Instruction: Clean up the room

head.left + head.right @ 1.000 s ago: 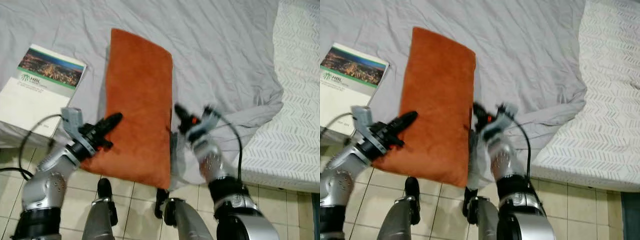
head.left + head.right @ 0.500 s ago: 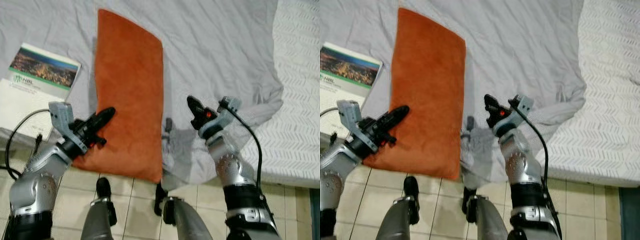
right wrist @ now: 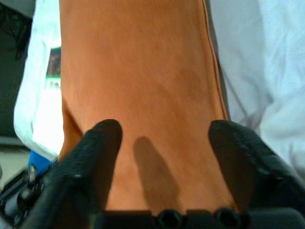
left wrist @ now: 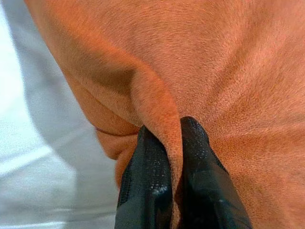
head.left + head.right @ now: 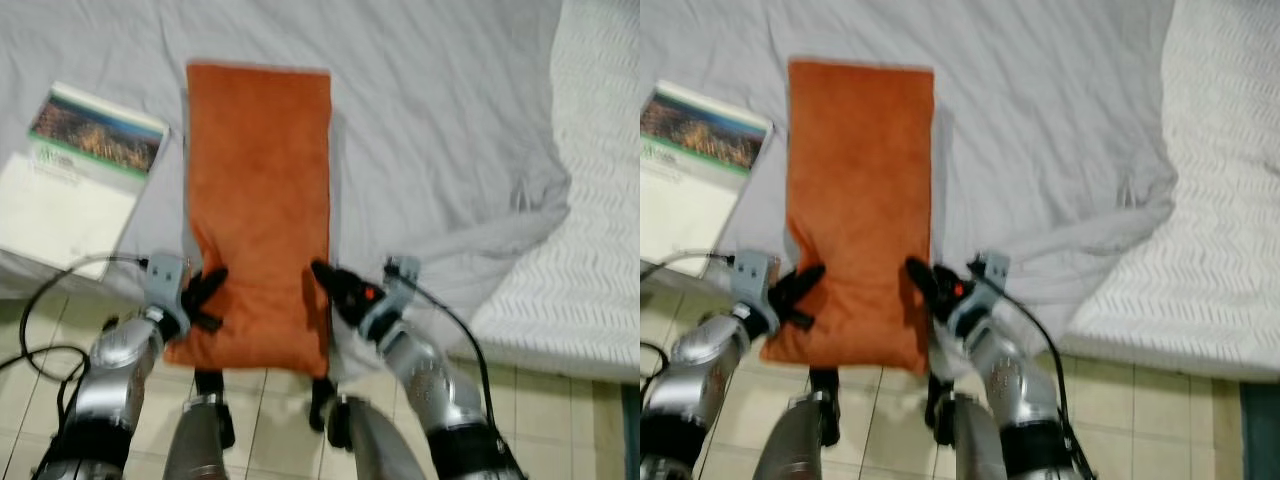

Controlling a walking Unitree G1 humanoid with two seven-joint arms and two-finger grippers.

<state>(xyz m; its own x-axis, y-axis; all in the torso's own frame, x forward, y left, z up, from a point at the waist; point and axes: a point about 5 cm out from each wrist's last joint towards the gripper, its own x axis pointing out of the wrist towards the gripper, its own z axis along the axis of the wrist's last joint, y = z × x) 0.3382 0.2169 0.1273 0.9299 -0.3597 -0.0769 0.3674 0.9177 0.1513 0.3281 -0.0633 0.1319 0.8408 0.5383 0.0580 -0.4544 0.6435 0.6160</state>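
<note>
The book (image 5: 80,180) on the grey bedsheet (image 5: 440,130) carries a cover photo and a green band; you cannot read its lettering, which is blurred. The orange pillow (image 5: 262,200) lies lengthwise on the sheet, its near end overhanging the bed edge. Your left gripper (image 4: 164,157) is pinched closed on a fold at the pillow's left near edge. Your right gripper (image 3: 162,131) stands spread wide at the pillow's right near edge, both fingers over the fabric. The white mattress (image 5: 590,200) is cut off at the right.
</note>
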